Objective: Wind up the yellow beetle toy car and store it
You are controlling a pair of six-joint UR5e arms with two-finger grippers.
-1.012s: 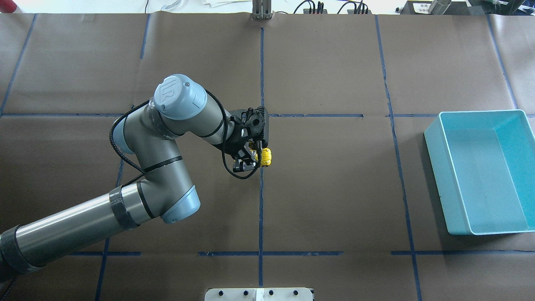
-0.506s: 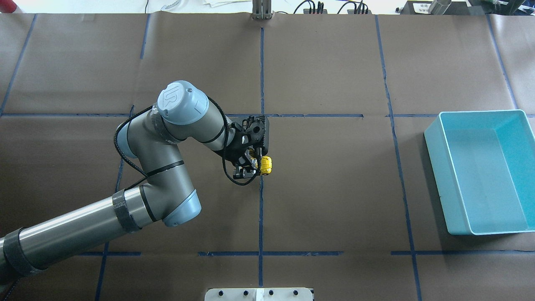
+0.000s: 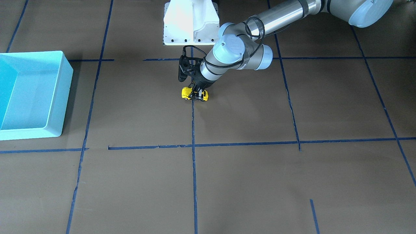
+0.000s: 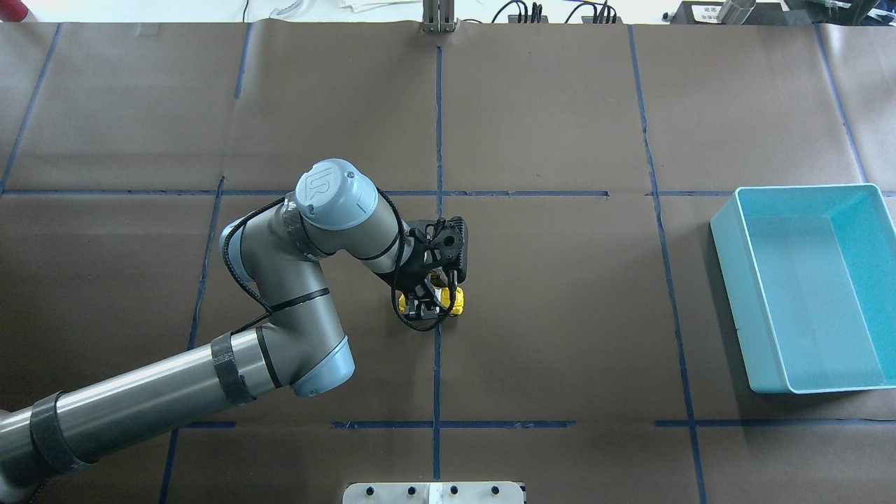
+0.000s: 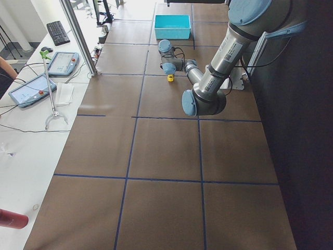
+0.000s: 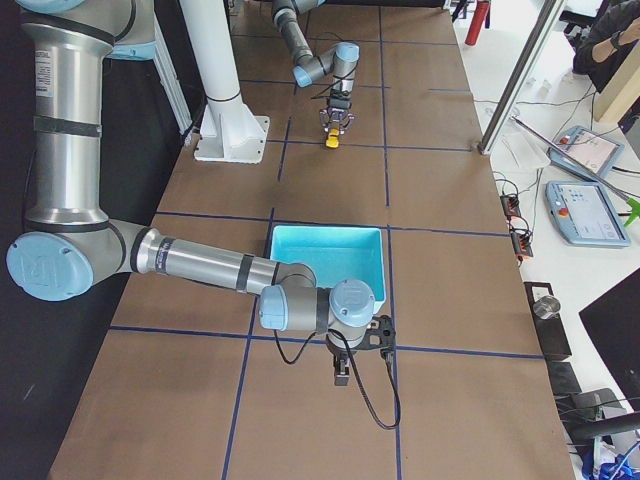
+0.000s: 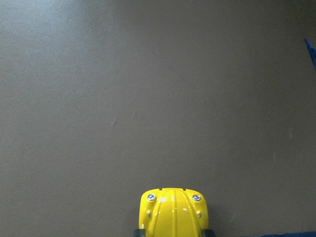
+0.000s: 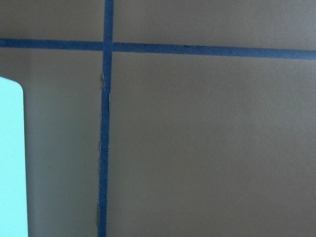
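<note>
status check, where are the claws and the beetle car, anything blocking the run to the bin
Left claw shut on yellow beetle toy car on the table. Right claw near turquoise bin, state unclear. Nothing between car and bin.

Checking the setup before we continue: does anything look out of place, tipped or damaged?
Nothing stands out. The car sits upright, gripped by the left tool. The bin stands level and empty, off to the side.
</note>
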